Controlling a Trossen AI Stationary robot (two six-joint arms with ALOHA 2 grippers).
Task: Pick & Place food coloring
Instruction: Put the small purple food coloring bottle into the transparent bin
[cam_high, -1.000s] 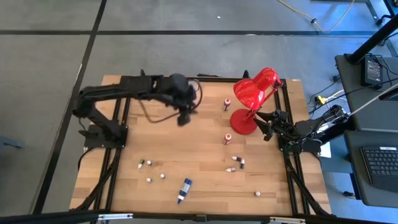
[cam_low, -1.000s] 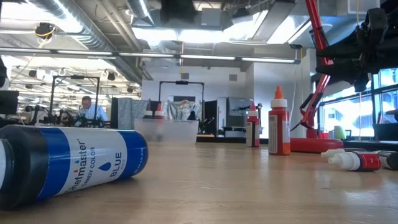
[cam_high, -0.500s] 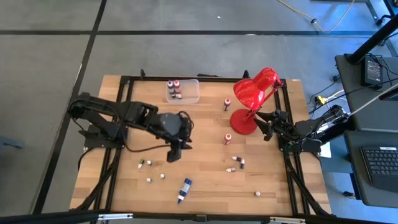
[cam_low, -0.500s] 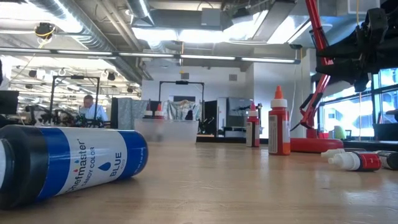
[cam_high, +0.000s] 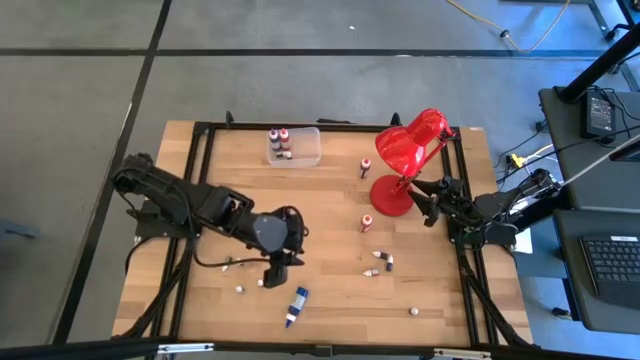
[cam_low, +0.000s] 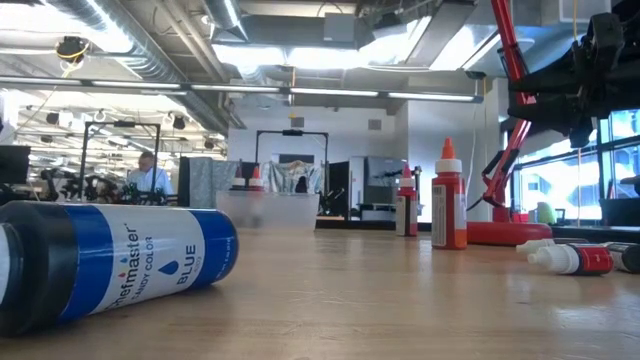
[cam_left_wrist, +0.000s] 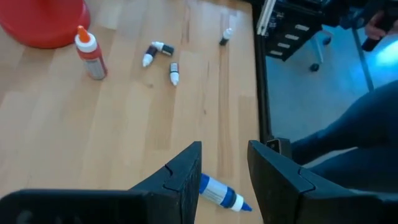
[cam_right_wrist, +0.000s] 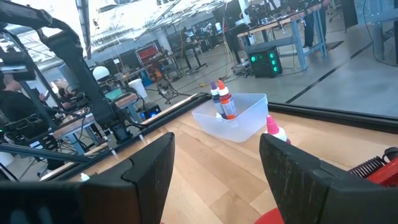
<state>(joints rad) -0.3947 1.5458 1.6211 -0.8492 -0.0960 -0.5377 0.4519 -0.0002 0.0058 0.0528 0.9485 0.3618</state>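
Observation:
My left gripper (cam_high: 272, 276) hovers open over the table's near left part, tilted downward, with nothing between its fingers (cam_left_wrist: 225, 155). The long blue food coloring bottle (cam_high: 296, 305) (cam_left_wrist: 217, 191) (cam_low: 110, 260) lies on its side just beyond the fingertips, toward the near edge. Two tiny white-capped bottles (cam_high: 240, 289) (cam_high: 262, 283) lie beside the gripper. More small bottles lie right of centre (cam_high: 380, 262) (cam_left_wrist: 155, 51), and two red ones stand upright (cam_high: 367, 222) (cam_high: 365, 167). My right gripper (cam_high: 432, 205) (cam_right_wrist: 214, 168) waits open at the right edge.
A clear plastic box (cam_high: 293, 145) (cam_right_wrist: 236, 118) holding a few bottles stands at the far edge. A red desk lamp (cam_high: 405, 160) stands at the far right beside my right gripper. One more small bottle (cam_high: 413, 311) lies near the front right. Bare wood lies mid-table.
My left gripper has swung from over the clear box at the far edge toward the table's near edge, uncovering the box, and now hangs by the small bottles and the blue bottle. Nothing on the table has moved.

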